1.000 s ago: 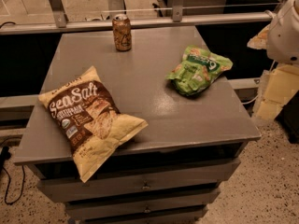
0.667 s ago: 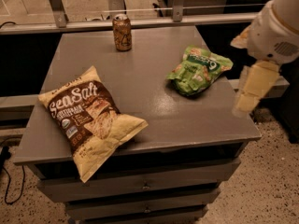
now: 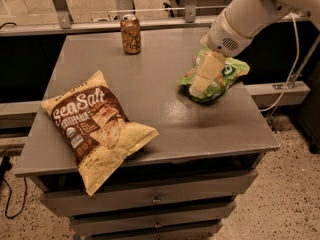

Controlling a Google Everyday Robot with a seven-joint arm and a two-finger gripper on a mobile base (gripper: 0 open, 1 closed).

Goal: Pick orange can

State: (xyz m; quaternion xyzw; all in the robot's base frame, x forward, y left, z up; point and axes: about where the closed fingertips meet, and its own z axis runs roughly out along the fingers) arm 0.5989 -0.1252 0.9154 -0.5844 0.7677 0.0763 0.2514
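Note:
The orange can (image 3: 130,34) stands upright at the far edge of the grey table top (image 3: 165,119), a little left of the middle. It is orange-brown with a silver top and pale markings. My gripper (image 3: 199,86) hangs from the white arm (image 3: 250,14) that comes in from the upper right. It is over the right side of the table, in front of a green bag, well to the right of the can and nearer than it. It holds nothing that I can see.
A green chip bag (image 3: 225,74) lies at the table's right edge, partly hidden by the gripper. A large brown and yellow "Sea Salt" chip bag (image 3: 95,129) lies at the front left, overhanging the edge. Drawers (image 3: 155,199) sit below the top. A metal rail (image 3: 150,24) runs behind.
The arm has swung left from beyond the table's right edge to over the green bag. The can and both bags have not moved.

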